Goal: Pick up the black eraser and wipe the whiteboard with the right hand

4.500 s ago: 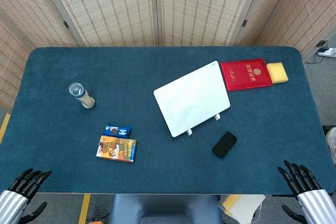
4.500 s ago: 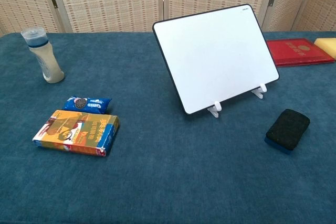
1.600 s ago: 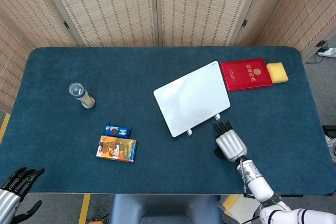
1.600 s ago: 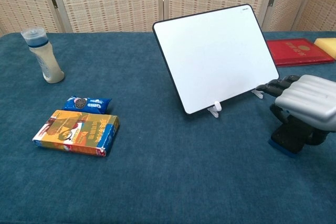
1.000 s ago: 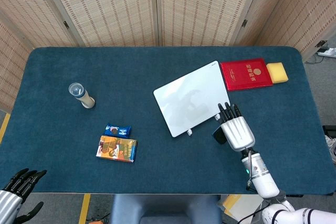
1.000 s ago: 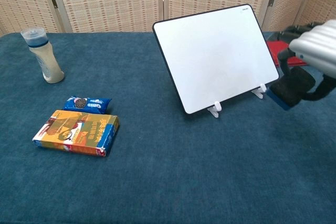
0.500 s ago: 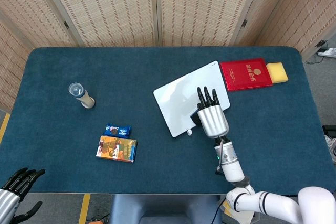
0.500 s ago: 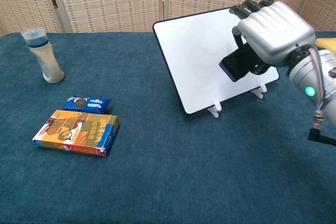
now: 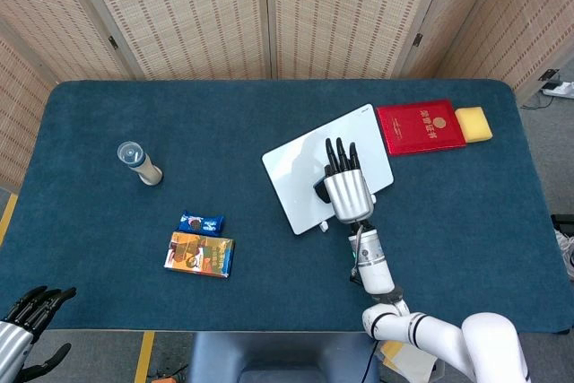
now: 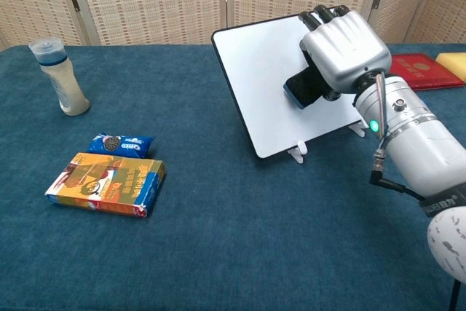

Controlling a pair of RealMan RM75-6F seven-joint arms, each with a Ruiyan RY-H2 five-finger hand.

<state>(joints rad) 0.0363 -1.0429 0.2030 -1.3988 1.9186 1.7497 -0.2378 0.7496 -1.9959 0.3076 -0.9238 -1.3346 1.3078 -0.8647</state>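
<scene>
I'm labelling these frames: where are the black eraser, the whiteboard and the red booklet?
black eraser (image 10: 300,88), chest view, its dark side below the fingers.
whiteboard (image 10: 263,78), chest view, bare white face.
red booklet (image 9: 421,126), head view, cover centre.

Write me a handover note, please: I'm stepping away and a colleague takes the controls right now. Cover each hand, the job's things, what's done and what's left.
Right hand: grips the black eraser and holds it in front of the whiteboard face, near the middle; contact with the surface cannot be confirmed.
Left hand: at the near left table edge, fingers apart, holding nothing.
Whiteboard: tilted on its small white stand feet, right of table centre.
Done: eraser picked up and brought to the board.
Left: wipe across the board; its face already looks clean in both views, so no marks guide the strokes.
</scene>
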